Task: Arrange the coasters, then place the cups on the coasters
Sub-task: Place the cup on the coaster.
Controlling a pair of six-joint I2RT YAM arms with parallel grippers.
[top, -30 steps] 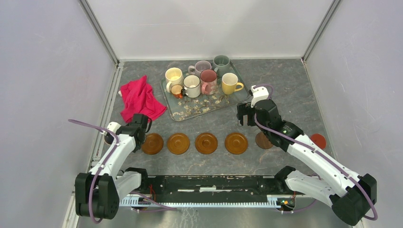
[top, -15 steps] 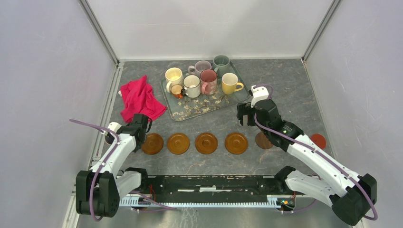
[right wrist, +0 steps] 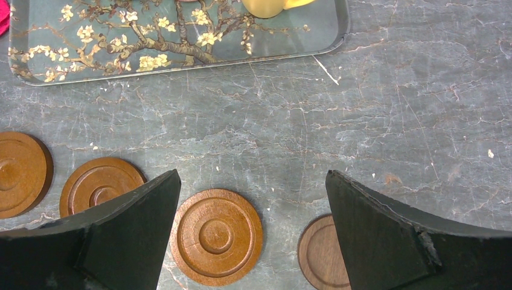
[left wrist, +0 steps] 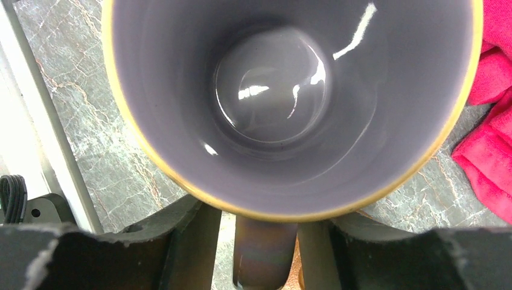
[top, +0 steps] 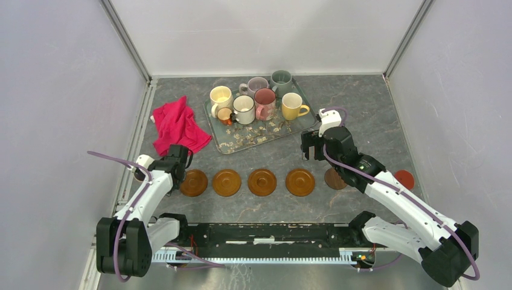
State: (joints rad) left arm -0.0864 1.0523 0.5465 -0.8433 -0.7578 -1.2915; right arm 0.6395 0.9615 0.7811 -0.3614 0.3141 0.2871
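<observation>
In the left wrist view a cup (left wrist: 284,103) with a grey-purple inside and a yellow rim fills the frame. Its handle (left wrist: 265,254) stands between the fingers of my left gripper (left wrist: 264,214), which is open with a gap on the left side. From above, the left gripper (top: 178,158) hides this cup, beside the leftmost coaster (top: 193,182). Three more orange coasters (top: 262,182), a dark brown one (top: 335,179) and a red one (top: 404,179) form a row. My right gripper (right wrist: 252,175) is open and empty above an orange coaster (right wrist: 216,237).
A floral tray (top: 253,136) at the back carries cream (top: 221,96), white (top: 244,109), pink (top: 264,103), mauve (top: 258,86), grey-green (top: 281,80) and yellow (top: 293,106) cups. A red cloth (top: 177,127) lies left of it. A metal rail (top: 137,133) runs along the left edge.
The left gripper's jaws have spread apart off the cup's handle. Neither arm has visibly moved.
</observation>
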